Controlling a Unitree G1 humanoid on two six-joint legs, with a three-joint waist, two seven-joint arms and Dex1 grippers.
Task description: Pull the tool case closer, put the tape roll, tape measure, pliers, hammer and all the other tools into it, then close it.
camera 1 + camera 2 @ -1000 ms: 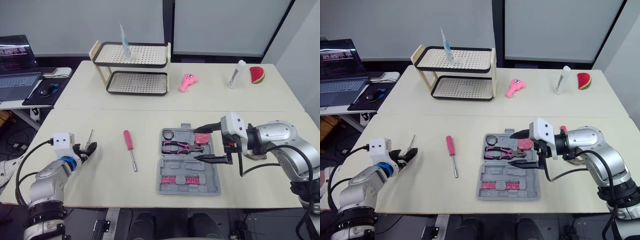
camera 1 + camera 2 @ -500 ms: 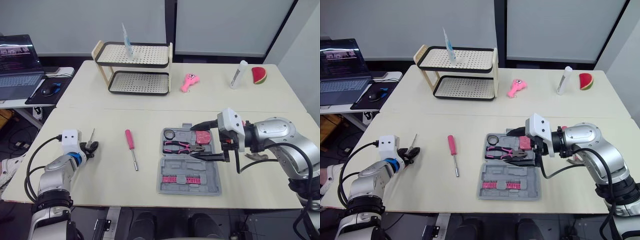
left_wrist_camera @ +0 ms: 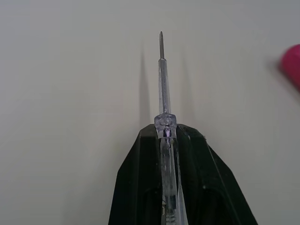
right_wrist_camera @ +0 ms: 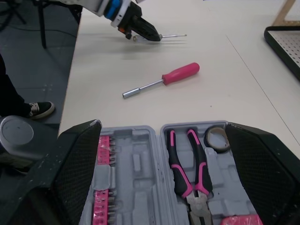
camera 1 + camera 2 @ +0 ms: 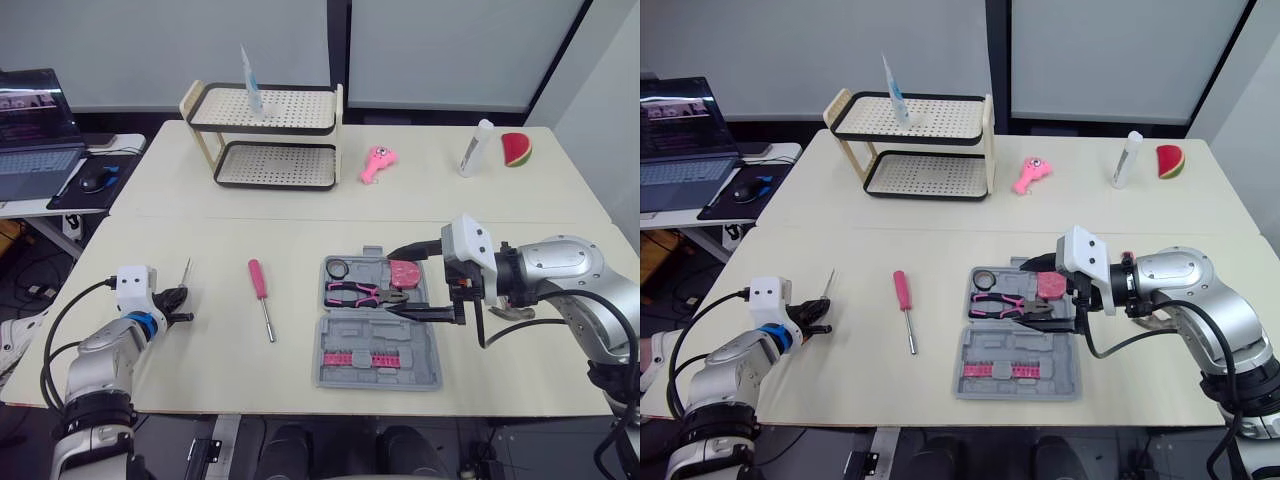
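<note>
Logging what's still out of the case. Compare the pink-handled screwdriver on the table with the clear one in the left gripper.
The pink-handled screwdriver lies loose on the table; the clear screwdriver is clamped in the left gripper. The pink one's handle is opaque and its tip blunt; the clear one is see-through with a fine point. Both are outside the tool case.

Cream tables (image 5: 300,205) abutted; two-tier rack (image 5: 270,130) at back; laptop (image 5: 35,140) on side desk (image 5: 20,207); pale panels (image 5: 450,50), possibly windows.
</note>
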